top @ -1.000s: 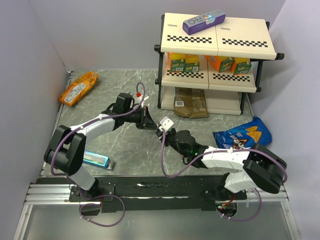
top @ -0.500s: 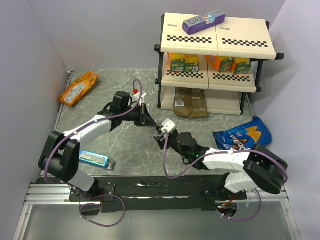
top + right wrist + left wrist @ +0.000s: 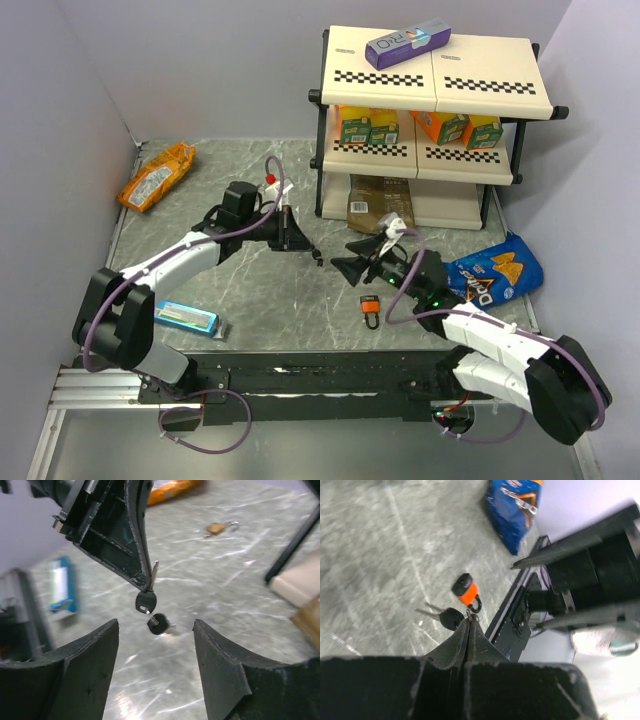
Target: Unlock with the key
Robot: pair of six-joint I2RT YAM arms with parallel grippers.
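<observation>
A: We log the left gripper clenched on the key, pinching one thin blade at its very tips. The black heads dangle below.
B: Agreed. In the left wrist view its fingers meet with no gap. The bunch hangs over the marbled table, out in front of the shelf rack.
A: Right gripper?
B: Released, fingers wide apart and nothing between them. The key hangs just ahead of that gap.
A: We note the orange-red padlock lying on the table beside the right arm, apart from the key. A brass padlock lies farther off.
</observation>
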